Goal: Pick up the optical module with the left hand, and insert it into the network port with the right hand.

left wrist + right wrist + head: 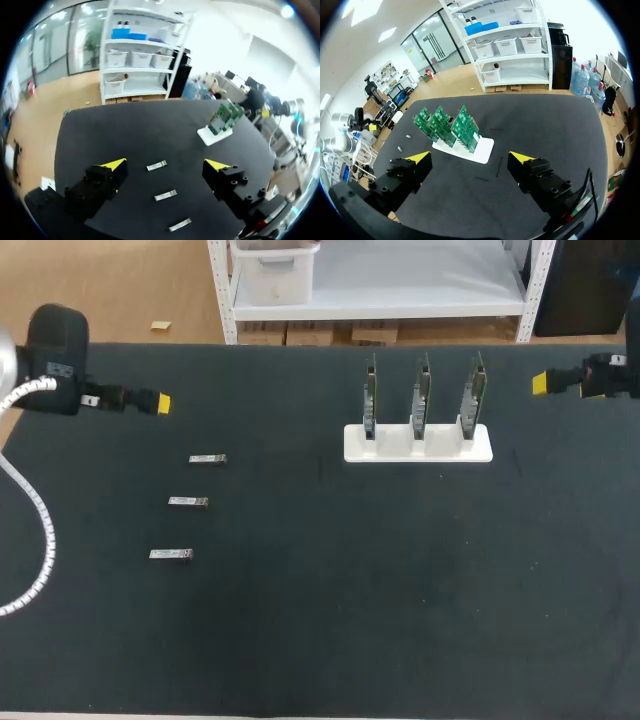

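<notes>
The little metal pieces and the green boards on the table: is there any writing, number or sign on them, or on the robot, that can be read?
No text here can be read.
Three optical modules: any print is too small to read.
Green boards in the white stand: any print is too small to read.
Left arm: a small pale patch, perhaps a sticker, too blurred to read.

The head camera sits high above the near edge of the black-covered bench [300,640] and looks steeply down over its whole top. The left wrist camera hangs low over the left side and faces across towards the far edge. The right wrist camera, over the right side, faces the far edge. All three views share the white slotted stand of green circuit boards [480,450]. The small silver oblong modules [165,195] lie close under the left wrist view.
</notes>
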Available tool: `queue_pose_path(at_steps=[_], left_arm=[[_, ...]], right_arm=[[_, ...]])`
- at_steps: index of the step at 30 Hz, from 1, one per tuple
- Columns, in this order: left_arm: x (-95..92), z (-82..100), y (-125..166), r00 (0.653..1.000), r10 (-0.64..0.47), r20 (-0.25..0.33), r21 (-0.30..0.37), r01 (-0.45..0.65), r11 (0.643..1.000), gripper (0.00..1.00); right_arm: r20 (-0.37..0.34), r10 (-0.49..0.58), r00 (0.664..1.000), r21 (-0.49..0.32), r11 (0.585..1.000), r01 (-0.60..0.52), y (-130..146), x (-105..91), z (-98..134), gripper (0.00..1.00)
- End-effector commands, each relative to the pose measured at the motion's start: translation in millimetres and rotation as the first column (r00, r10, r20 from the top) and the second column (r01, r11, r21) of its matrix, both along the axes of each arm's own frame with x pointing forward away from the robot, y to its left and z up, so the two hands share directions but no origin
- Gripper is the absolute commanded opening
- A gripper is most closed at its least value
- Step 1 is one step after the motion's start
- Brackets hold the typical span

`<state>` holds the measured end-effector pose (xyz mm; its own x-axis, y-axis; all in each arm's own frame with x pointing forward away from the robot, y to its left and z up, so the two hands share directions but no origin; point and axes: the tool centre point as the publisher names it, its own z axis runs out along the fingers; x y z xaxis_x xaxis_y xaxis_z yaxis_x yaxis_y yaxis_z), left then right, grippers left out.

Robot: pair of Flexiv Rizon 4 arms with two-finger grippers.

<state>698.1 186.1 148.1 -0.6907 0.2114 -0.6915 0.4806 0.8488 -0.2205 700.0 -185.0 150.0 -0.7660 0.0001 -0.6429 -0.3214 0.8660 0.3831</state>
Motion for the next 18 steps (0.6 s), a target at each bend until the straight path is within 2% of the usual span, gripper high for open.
queue_pose_path(at_steps=[1,2,4,5,7,13,16,18], left_arm=[[15.7,4.2,4.8,0.983,-0.176,-0.053,0.078,0.180,0.981,1.00],[17.1,4.4,5.5,0.974,-0.222,-0.044,0.098,0.226,0.969,1.00],[18.7,3.4,7.3,0.942,-0.329,-0.069,0.146,0.336,0.931,1.00],[20.2,3.9,8.6,0.934,-0.352,-0.064,0.155,0.358,0.921,1.00],[25.1,4.8,11.7,0.907,-0.408,-0.101,0.166,0.420,0.892,1.00],[37.9,0.9,17.8,0.850,-0.515,-0.113,0.315,0.522,0.792,1.00],[40.0,-3.3,14.9,0.818,-0.556,-0.146,0.379,0.565,0.733,1.00],[39.6,-7.8,10.2,0.796,-0.578,-0.179,0.398,0.596,0.697,1.00]], right_arm=[[0.000,0.000,1.000,0.000,1.000,0.000,0.0,0.0,0.0,1.00],[0.000,0.000,1.000,0.000,1.000,0.000,0.0,0.0,0.0,1.00],[0.000,0.000,1.000,0.000,1.000,0.000,0.0,0.0,0.0,1.00],[0.000,0.000,1.000,0.000,1.000,0.000,0.0,0.0,0.0,1.00],[0.000,0.000,1.000,0.000,1.000,0.000,0.0,0.0,0.0,1.00],[0.000,0.000,1.000,0.000,1.000,0.000,0.0,0.0,0.0,1.00],[0.000,0.000,1.000,0.000,1.000,0.000,0.0,0.0,0.0,1.00],[0.000,0.000,1.000,0.000,1.000,0.000,0.0,0.0,0.0,1.00]])
